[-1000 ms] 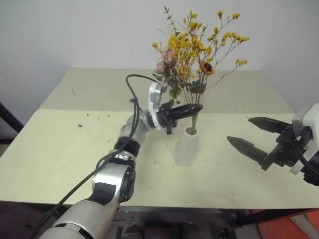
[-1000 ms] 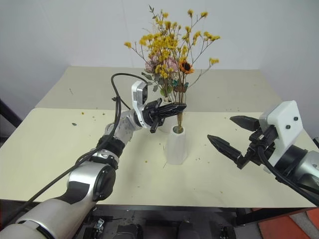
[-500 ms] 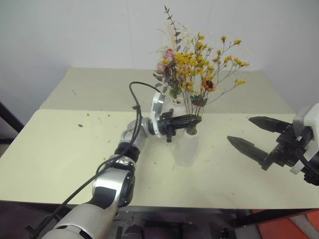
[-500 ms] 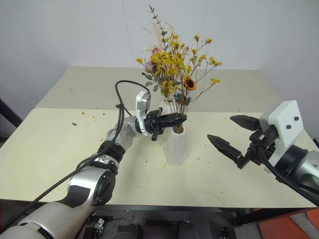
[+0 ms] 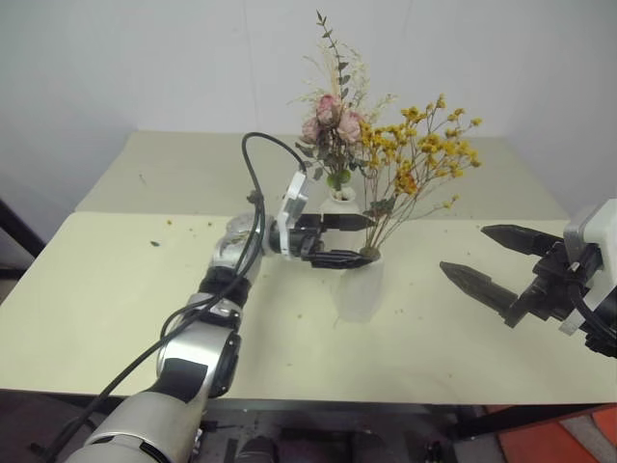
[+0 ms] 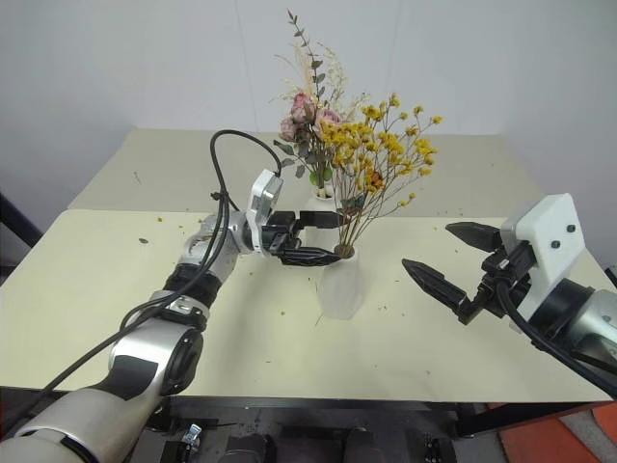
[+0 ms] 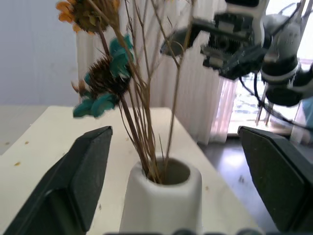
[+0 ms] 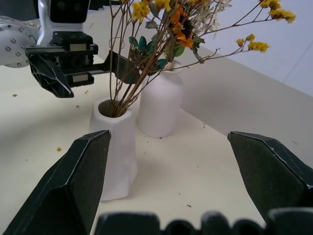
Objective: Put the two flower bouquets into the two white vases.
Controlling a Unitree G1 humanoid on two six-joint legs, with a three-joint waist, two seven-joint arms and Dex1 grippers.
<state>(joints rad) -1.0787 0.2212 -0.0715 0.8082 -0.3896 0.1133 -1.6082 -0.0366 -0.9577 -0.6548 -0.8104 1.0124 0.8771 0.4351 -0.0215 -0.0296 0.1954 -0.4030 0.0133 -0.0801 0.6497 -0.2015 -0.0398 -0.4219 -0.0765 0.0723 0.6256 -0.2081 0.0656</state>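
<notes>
The left hand [image 5: 349, 240] reached in level from the left over the pale counter [image 5: 116, 289], its two black fingers [image 5: 339, 222] spread wide apart and holding nothing; they stood on either side of the thin stems just above the mouth of the tapered white vase [image 5: 359, 286], without clear contact. That vase stood upright near the middle of the counter, and the bouquet of tiny yellow-orange blossoms [image 5: 419, 145] stood in it, its stems running down into the mouth and its spray leaning toward the right. Just behind the tapered vase, a little to its left, was the rounded white vase [image 5: 339, 203], partly hidden by the left hand, and the bouquet of pink roses [image 5: 330, 116] with green leaves and pale grasses rose straight up from its narrow neck. The two bunches stood close, their heads nearly meeting. Small crumbs of dried flower [image 5: 156, 243] lay scattered over the counter. Well off to the right, the right hand [image 5: 487, 262] hovered above the counter, pointing toward the vases, its fingers wide apart and empty.
</notes>
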